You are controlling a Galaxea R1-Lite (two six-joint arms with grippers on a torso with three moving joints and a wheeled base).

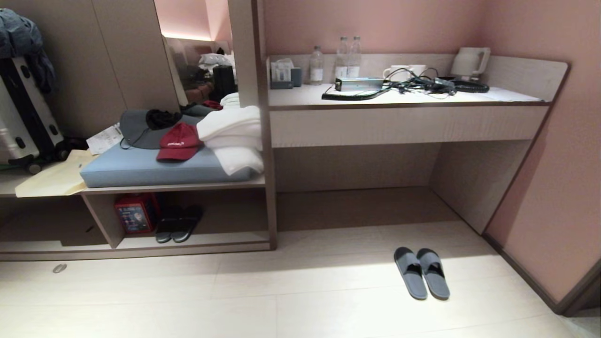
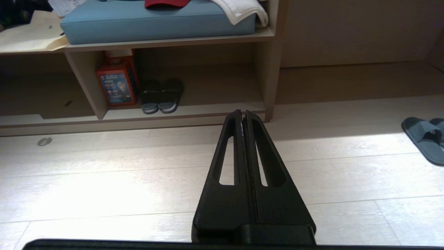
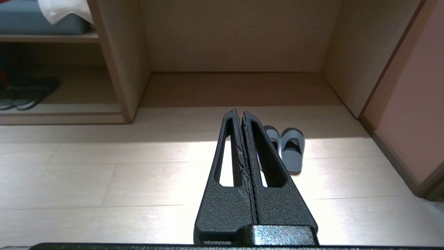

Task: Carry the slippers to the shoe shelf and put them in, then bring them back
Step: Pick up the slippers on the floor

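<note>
Left gripper: two matte black, tapering fingers, each pierced by one long slot, rising from a broad black base block. Right gripper: same black wedge form and slots, with a grainy, speckled finish and a rough, cracked-looking strip along one inner edge. A dark bar of the wrist housing lies below each base.

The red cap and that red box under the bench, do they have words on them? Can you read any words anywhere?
Nothing here can be read for sure.
Red cap: a white word on the front, too small to read.
Red box: pictures and print, too blurred to read.
Water bottles: labels, too small to read.
Paper slip beside the blue cushion: print too faint to read.
</note>
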